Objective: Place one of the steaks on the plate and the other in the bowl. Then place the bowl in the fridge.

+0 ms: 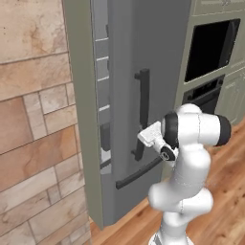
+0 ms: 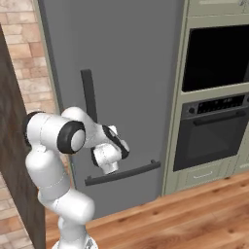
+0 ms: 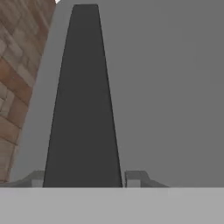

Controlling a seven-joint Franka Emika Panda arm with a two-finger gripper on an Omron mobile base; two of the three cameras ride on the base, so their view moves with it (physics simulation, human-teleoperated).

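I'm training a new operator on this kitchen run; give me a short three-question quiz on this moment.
1. True or false: the gripper has its fingers on either side of the fridge's vertical handle.
2. What stands to the right of the fridge in the right base view: (a) a sink, (b) a wall oven, (c) a window?
3. In the left base view, is the fridge door fully shut or slightly ajar?

Key: 1 true; 2 b, the wall oven; 3 slightly ajar, shelves show at its edge.
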